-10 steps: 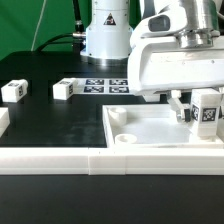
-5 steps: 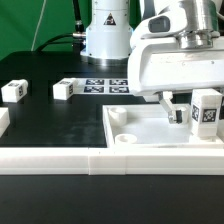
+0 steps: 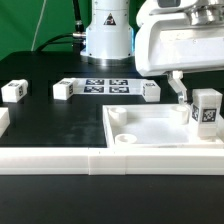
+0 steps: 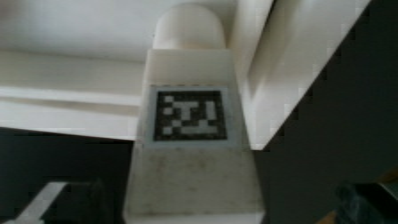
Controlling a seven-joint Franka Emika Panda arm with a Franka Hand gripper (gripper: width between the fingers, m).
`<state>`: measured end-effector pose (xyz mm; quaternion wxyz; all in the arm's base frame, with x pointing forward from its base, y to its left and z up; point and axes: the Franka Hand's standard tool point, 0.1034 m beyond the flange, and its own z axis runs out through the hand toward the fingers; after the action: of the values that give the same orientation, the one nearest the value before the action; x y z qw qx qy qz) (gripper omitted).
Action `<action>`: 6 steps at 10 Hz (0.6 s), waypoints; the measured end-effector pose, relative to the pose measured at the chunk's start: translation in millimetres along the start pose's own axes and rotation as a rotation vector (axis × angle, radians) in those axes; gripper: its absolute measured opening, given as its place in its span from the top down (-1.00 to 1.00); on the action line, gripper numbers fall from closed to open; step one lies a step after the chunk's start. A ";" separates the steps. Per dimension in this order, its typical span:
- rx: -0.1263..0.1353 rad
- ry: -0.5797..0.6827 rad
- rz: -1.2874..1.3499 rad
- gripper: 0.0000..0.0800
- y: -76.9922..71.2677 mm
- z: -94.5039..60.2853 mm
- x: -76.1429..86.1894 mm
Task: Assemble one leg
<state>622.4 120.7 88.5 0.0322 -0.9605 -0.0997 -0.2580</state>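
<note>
The leg [image 3: 207,110], a small white block with a black-and-white tag, stands upright at the exterior view's right side of the big white tray-like piece [image 3: 150,132]. My gripper [image 3: 200,88] is open just above it, with one finger [image 3: 180,88] showing beside its top. In the wrist view the leg [image 4: 191,120] fills the middle, tag facing the camera. The dark fingertips [image 4: 43,204] sit wide apart at either side of it and do not touch it.
Three more small tagged white blocks lie on the black table [image 3: 13,90], [image 3: 63,89], [image 3: 151,90]. The marker board [image 3: 105,86] lies behind them by the robot base [image 3: 107,30]. A long white rail [image 3: 90,160] runs along the front.
My gripper has risen from around the leg and its fingers have spread. The leg stays standing in the tray-like piece.
</note>
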 end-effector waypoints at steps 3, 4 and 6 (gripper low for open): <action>0.006 -0.039 0.004 -0.62 1.4 4.9 -3.7; 0.008 -0.083 0.011 -0.62 7.4 11.0 -4.2; 0.046 -0.277 0.021 -0.62 13.4 14.4 -2.6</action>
<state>630.0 108.8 74.6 0.0426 -0.9868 -0.0991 -0.1205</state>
